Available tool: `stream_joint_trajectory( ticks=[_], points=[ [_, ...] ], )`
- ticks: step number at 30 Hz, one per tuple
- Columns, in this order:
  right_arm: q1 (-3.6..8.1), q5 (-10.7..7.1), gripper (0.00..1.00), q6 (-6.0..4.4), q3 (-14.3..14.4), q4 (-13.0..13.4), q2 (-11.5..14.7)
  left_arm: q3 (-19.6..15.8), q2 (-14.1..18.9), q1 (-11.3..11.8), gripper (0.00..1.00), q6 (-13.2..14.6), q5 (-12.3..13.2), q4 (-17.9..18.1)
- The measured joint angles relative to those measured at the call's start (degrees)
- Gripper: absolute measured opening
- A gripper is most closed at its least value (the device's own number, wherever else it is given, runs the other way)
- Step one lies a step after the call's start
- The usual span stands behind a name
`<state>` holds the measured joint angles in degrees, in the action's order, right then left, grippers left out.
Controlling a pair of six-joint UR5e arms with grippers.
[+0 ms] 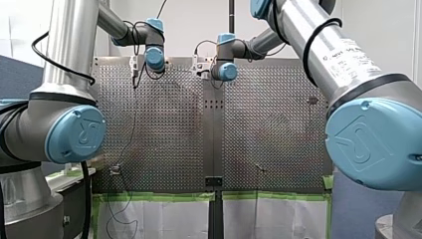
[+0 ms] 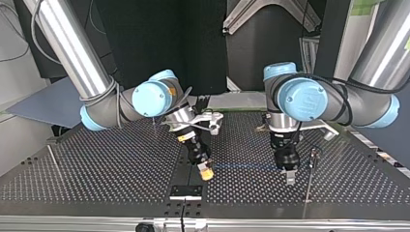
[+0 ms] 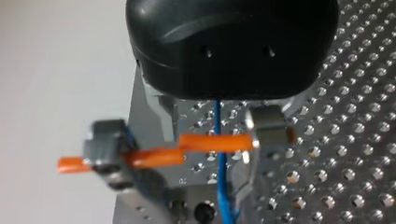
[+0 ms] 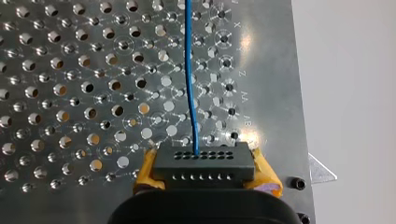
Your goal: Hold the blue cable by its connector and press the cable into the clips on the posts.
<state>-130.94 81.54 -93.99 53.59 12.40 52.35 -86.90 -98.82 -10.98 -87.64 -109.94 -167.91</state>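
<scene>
Clamping a black, rectangular, hole-studded connector between yellow pads, the right gripper hovers over the perforated metal table. A thin blue cable runs from that connector, passing between the left gripper's spread metal fingers.

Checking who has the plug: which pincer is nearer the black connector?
Right. My right pincer is shut on the black connector; my left pincer sits further along the blue cable, apart from the connector.

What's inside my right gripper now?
A black connector, clamped between the right gripper's yellow pads, with the blue cable leaving one hole. The gripper's body covers the connector's rear.
</scene>
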Motion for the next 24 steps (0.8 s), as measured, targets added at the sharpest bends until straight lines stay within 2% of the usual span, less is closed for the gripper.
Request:
stream_joint_trajectory(
  ticks=[1,2,24],
  points=[
    [0.01,0.01,0.00,0.00,0.00,-0.03,0.00,0.00,0.00,-0.04,0.25,0.01,-0.17,0.26],
    [0.01,0.01,0.00,0.01,-0.01,-0.05,0.00,0.00,0.00,-0.06,0.02,0.02,-0.26,0.40],
    [0.26,0.03,0.00,0.17,0.51,-0.24,0.00,-0.16,-0.01,-0.23,0.02,-0.14,-0.25,0.78]
  ],
)
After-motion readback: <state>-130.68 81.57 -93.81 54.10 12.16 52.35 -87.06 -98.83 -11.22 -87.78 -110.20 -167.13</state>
